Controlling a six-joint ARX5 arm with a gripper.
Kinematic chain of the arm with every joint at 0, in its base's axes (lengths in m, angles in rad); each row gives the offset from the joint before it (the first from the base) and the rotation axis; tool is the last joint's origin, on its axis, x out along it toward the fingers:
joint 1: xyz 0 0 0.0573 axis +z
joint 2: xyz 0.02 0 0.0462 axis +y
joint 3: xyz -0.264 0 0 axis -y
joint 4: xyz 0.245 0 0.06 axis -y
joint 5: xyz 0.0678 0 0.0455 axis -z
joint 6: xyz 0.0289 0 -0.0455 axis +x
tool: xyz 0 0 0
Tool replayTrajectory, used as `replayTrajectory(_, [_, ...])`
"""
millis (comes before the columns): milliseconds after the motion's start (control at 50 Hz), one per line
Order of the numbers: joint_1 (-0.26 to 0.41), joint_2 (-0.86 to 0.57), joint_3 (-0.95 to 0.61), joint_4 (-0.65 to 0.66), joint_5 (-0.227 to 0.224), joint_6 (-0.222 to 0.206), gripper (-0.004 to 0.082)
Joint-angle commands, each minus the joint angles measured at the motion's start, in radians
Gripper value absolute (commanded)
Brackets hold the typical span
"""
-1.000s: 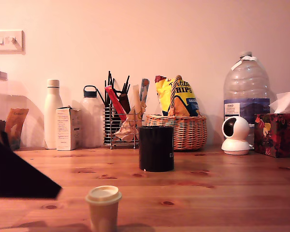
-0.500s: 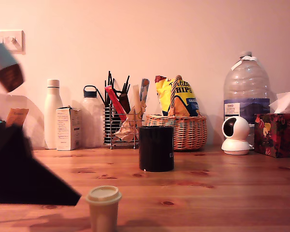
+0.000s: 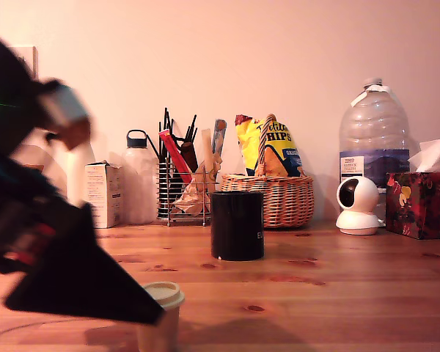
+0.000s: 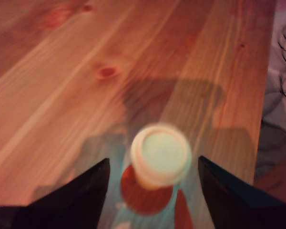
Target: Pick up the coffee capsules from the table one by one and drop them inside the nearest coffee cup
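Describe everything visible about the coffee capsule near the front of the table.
The coffee capsule is a small tan pod, tapering downward, with a wider round cream top. It stands upright on the wooden table, in front of the black coffee cup. The hand is open, its dark fingers flanking the capsule without visibly touching it.

Your end effector [image 4: 152, 169] is sitting with its two fingers either side of the capsule [image 4: 160, 155], which is standing on the surface [image 3: 337, 293]. Behind it the cup [image 3: 237, 225] is standing, with the basket [image 3: 279, 199] behind that.
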Motion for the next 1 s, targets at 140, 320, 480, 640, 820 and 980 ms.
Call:
replayTrajectory(140, [-0.003, 0.066, 0.037, -0.035, 0.007, 0.023, 0.0538])
replayTrajectory(320, [-0.003, 0.077, 0.052, -0.055, 0.007, 0.041, 0.0537])
replayTrajectory(480, [-0.003, 0.077, 0.052, -0.055, 0.008, 0.048, 0.0532])
replayTrajectory(640, [-0.003, 0.076, 0.052, -0.050, 0.012, 0.068, 0.0415])
replayTrajectory(820, [-0.003, 0.077, 0.053, -0.049, 0.012, 0.075, 0.0209])
replayTrajectory(980, [-0.003, 0.076, 0.053, -0.049, 0.020, 0.093, 0.0157])
